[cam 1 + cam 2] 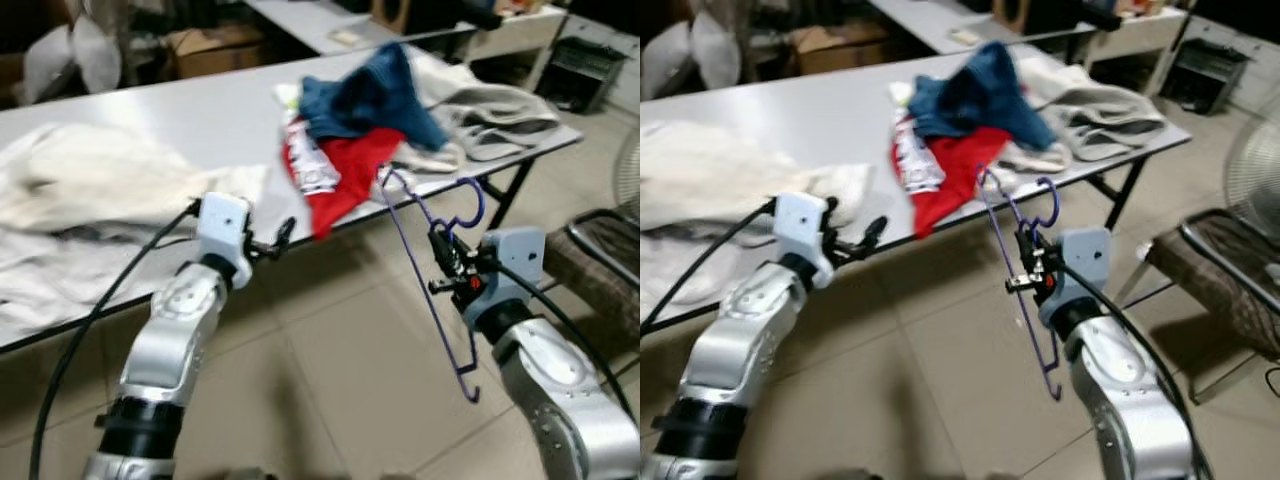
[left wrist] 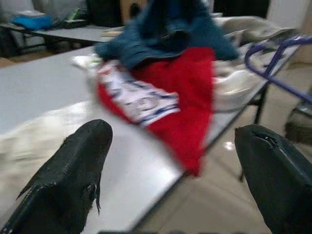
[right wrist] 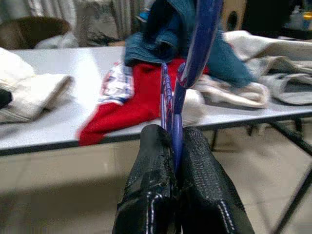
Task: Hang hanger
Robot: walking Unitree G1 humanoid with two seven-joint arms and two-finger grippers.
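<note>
A thin blue wire hanger (image 1: 432,262) hangs in the air in front of the table edge, its hook (image 1: 472,203) near the top right. My right gripper (image 1: 441,258) is shut on its wire; in the right wrist view the two black fingers (image 3: 158,180) pinch the blue hanger (image 3: 178,124) between them. My left gripper (image 1: 276,241) is held out to the left of the hanger, close to the table's front edge, open with nothing between its fingers (image 2: 73,170).
A long grey table (image 1: 180,120) carries a pile of red, blue and printed clothes (image 1: 350,130), beige garments (image 1: 490,115) at the right and white cloth (image 1: 90,190) at the left. A dark chair (image 1: 600,255) stands at the right on tiled floor. Boxes and another table sit behind.
</note>
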